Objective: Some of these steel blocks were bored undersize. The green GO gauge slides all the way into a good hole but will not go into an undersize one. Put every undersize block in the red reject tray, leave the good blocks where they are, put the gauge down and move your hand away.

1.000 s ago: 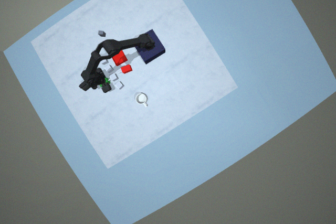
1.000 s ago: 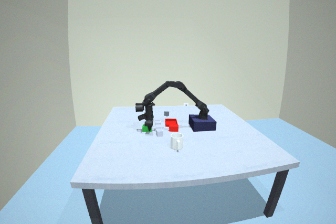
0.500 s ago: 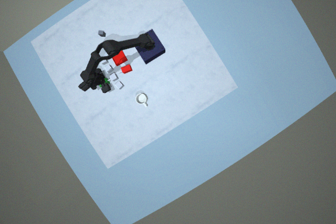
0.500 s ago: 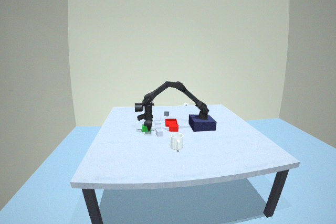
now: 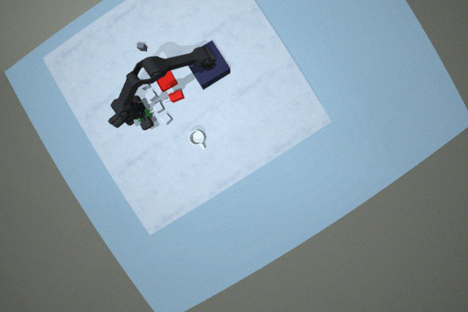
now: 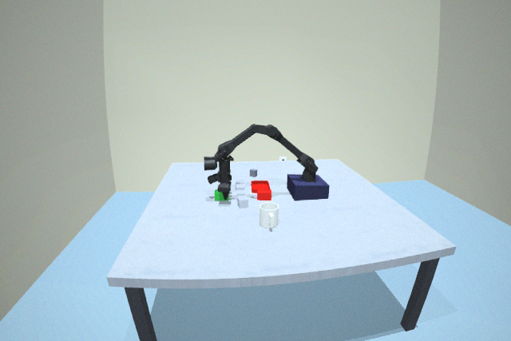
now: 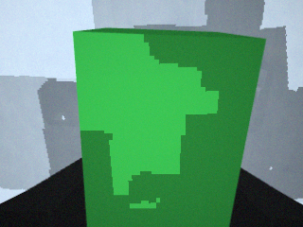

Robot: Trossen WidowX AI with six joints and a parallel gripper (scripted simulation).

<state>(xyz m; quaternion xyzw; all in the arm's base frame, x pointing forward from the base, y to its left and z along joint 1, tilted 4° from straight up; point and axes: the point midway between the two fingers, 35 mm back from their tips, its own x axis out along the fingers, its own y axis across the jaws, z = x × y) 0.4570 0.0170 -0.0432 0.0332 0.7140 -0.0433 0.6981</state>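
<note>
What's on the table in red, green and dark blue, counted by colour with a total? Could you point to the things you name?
Red: 2, the tray [image 5: 166,82] [image 6: 260,185] and the small block [image 5: 176,96] [image 6: 263,195]
Green: 1, the gauge [image 5: 148,113] [image 6: 218,196] [image 7: 147,104] in the gripper [image 6: 224,196]
Dark blue: 1, the box [image 5: 211,79] [image 6: 311,192] under the arm [image 5: 177,61] [image 6: 288,145]
Total: 4

White mug [image 5: 192,142] [image 6: 268,216] w/ handle on tbl [image 5: 241,150] [image 6: 288,246], dk grey cube [image 5: 141,46] [image 6: 253,172] well apart.

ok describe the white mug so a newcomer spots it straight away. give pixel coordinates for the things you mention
Find the pale square table [image 5: 241,142] [image 6: 288,246] under the black arm. In the exterior view, the mug [image 5: 197,137] [image 6: 268,216] stands in front of the red pieces. Unlike the small blocks nearby, it is round and hollow, with a handle.
</note>
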